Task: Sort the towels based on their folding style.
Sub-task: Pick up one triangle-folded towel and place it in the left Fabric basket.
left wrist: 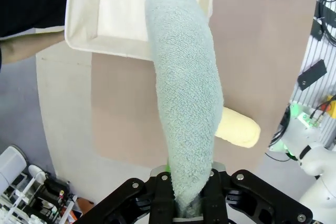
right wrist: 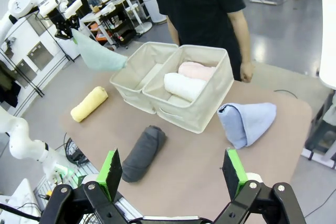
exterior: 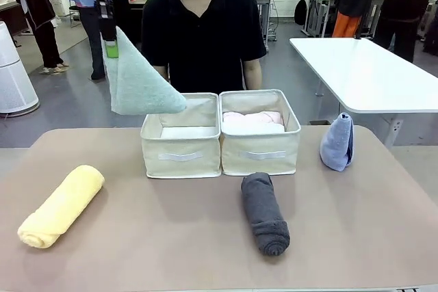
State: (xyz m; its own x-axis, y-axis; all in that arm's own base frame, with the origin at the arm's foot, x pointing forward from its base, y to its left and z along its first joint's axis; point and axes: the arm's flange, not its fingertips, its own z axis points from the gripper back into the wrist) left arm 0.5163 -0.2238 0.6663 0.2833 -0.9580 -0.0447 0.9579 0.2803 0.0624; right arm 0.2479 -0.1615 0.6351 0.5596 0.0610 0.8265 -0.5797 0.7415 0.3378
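My left gripper (exterior: 110, 44) is shut on the narrow end of the pale mint-blue cone towel (exterior: 140, 81), which hangs in the air over the left side of the empty left bin (exterior: 181, 147). In the left wrist view the mint towel (left wrist: 184, 103) droops from the left gripper (left wrist: 188, 205) toward that left bin (left wrist: 84, 35). The right bin (right wrist: 197, 111) holds a white roll (right wrist: 184, 85) and a pink roll (right wrist: 197, 70). On the table lie a yellow roll (exterior: 61, 206), a dark grey roll (exterior: 263, 211) and a periwinkle cone (exterior: 337, 143). My right gripper (right wrist: 173, 169) hovers open above the table's near side.
A person in a black shirt (exterior: 202, 29) stands just behind the bins, one hand (right wrist: 245, 71) near the table's far edge. A white table (exterior: 369, 73) stands at the back right. There is bare table surface (exterior: 150, 237) between the yellow and grey rolls.
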